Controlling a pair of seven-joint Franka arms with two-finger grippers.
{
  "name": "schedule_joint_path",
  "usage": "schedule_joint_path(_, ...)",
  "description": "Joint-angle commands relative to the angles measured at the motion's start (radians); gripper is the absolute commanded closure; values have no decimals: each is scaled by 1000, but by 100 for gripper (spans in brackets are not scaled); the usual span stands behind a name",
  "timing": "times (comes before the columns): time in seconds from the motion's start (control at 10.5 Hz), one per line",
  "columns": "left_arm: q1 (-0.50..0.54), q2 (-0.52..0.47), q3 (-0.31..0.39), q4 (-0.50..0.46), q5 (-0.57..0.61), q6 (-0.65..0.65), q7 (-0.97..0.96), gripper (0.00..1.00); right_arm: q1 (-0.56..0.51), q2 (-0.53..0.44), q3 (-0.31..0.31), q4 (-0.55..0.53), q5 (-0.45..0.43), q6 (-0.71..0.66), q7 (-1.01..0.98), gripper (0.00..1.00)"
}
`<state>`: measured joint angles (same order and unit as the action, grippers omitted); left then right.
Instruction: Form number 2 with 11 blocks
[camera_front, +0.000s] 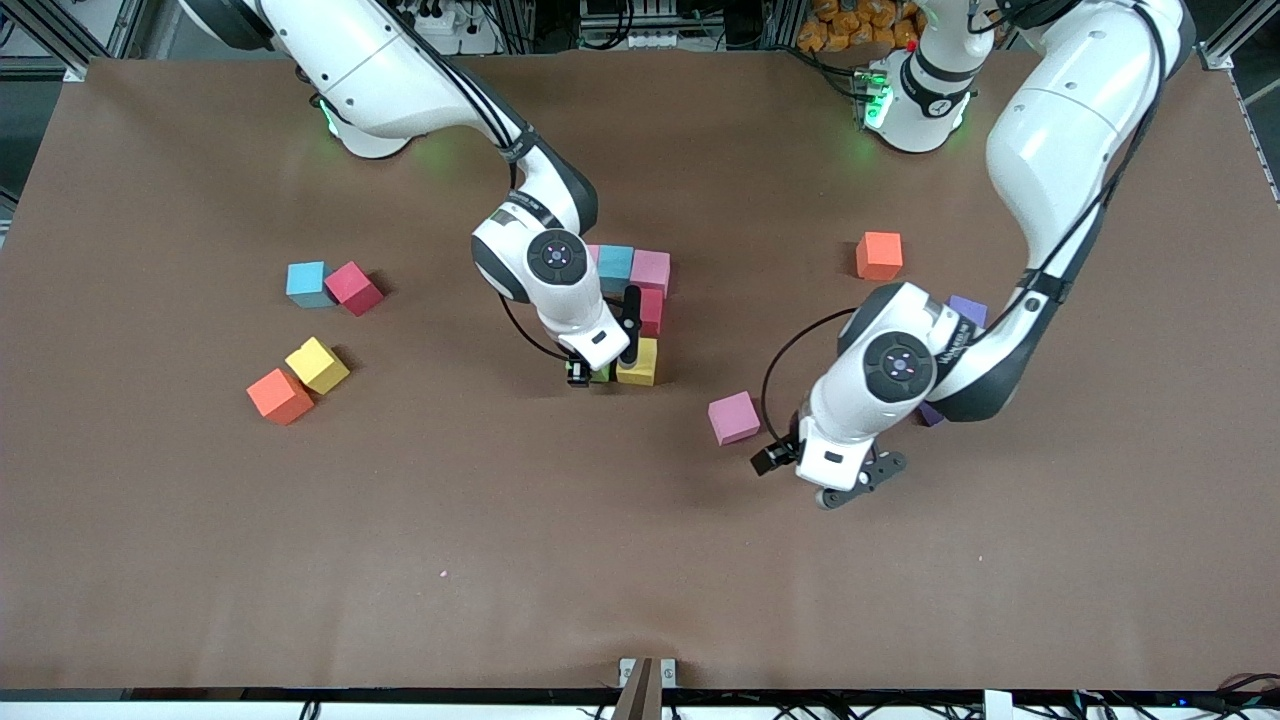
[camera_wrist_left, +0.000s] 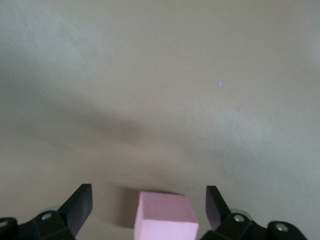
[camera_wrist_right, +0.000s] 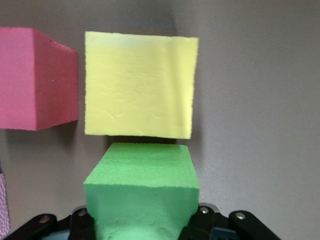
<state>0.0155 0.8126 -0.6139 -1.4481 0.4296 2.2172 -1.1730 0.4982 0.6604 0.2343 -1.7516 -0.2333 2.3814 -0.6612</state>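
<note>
Front view, table (camera_front: 200, 560): you have a brown surface carrying scattered blocks and a partial number 2 (camera_front: 632, 318) near its middle.
Front view, number 2: you see a light blue block (camera_front: 614, 265) and a pink block (camera_front: 651, 270) in the row nearest the robots' edge, a crimson block (camera_front: 651, 310) below the pink one, then a yellow block (camera_front: 640, 362); the right arm hides the rest.
Front view, right gripper (camera_front: 590, 375): it sits low beside the yellow block, clenched on a green block (camera_front: 600, 375) that barely shows under the wrist.
Front view, left gripper (camera_front: 845, 490): it hangs over bare table toward the camera's edge, near a loose pink block (camera_front: 734, 417).
Front view, surroundings: toward the right arm's end you have a blue block (camera_front: 306, 283) touching a crimson one (camera_front: 354, 288), and a yellow one (camera_front: 317, 365) touching an orange one (camera_front: 279, 396). Toward the left arm's end lie an orange block (camera_front: 879, 255) and two purple blocks (camera_front: 967, 311), partly hidden by the left arm.
Left wrist view: the fingers (camera_wrist_left: 80, 205) stand released and wide, the loose pink block (camera_wrist_left: 165, 217) between them, untouched.
Right wrist view: the green block (camera_wrist_right: 142, 192) is gripped between the fingers, just beside the yellow block (camera_wrist_right: 139, 85); the crimson block (camera_wrist_right: 35, 77) adjoins the yellow.
</note>
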Motion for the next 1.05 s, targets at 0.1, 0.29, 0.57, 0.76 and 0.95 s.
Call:
schedule_joint_path(0.1,-77,-3,56,0,-11,13,-63,0,42,33,-33,24,-4,2,9,64)
schedule_joint_path(0.29,-83,16,57,0,-9,15,-80,0,43,31,-47,26,2,2,11,64)
schedule_joint_path(0.57,-104,36,62,0,-9,18,-102,0,42,31,-50,23,20,33,12,31)
schedule_joint_path(0.76,-130,46,72,0,-9,16,-118,0,45,31,-53,24,46,35,17,28)
schedule_joint_path(0.95,-146,48,83,0,-9,18,-122,0,46,31,-53,23,62,33,17,29)
